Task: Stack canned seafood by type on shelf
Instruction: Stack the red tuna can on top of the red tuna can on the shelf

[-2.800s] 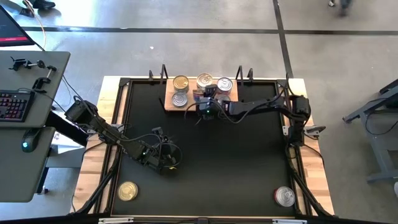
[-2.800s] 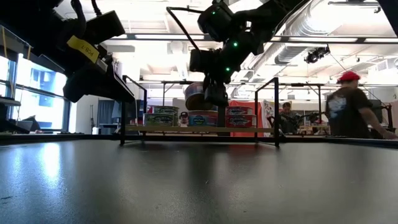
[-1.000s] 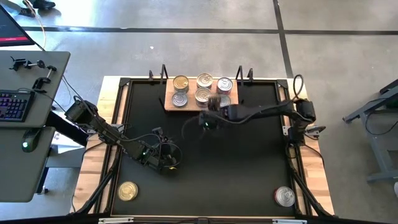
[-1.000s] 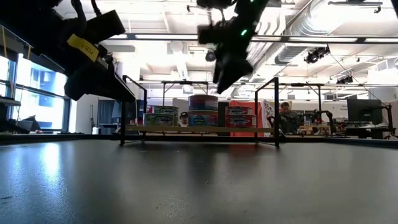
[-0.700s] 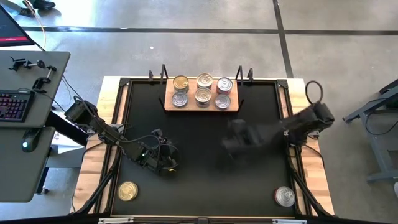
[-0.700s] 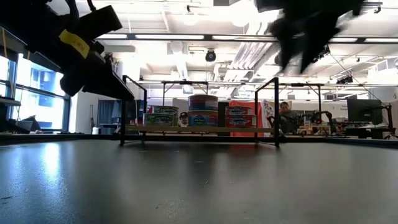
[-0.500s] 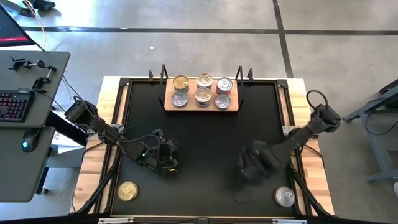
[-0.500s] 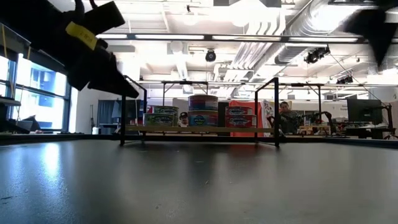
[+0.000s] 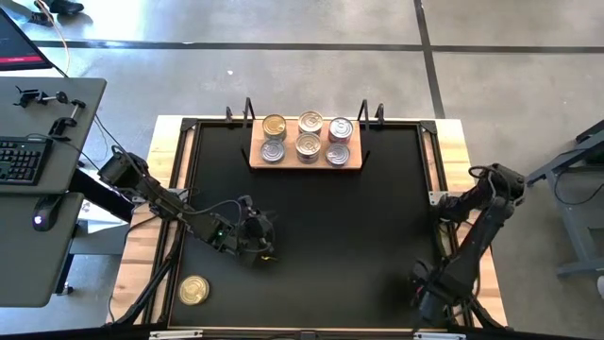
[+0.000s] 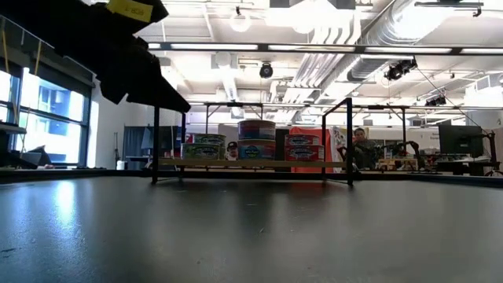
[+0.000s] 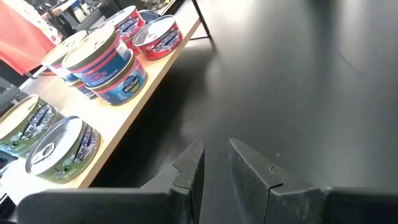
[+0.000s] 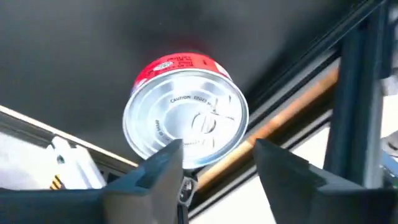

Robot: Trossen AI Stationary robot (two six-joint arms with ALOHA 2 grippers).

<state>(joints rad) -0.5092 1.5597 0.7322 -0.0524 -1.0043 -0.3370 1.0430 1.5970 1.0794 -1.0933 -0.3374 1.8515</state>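
The wooden shelf (image 9: 305, 157) stands at the table's far middle and carries several tins (image 9: 308, 144). In the low view one tin sits on another at the shelf's middle (image 10: 257, 130). A gold-lidded tin (image 9: 194, 290) rests on the table near the near left corner. A tin with a red side label and a silver lid (image 12: 185, 118) stands at the near right corner. My right gripper (image 12: 217, 167) is open above it, one finger on each side, and covers it in the high view (image 9: 429, 297). My left gripper (image 11: 216, 168) is partly open and empty over the table's left middle (image 9: 260, 236).
Black frame rails run along the table's edges; one (image 12: 292, 81) passes close beside the red-labelled tin. The bare black tabletop (image 9: 349, 227) stretches between the shelf and the grippers. A person (image 10: 360, 148) shows far off in the room behind the shelf.
My right gripper has swung quickly from just in front of the shelf toward the table's near right corner and now hangs over the red-labelled tin. The tin it held at first now sits at the shelf's middle. My left arm has shifted a little toward the table's right.
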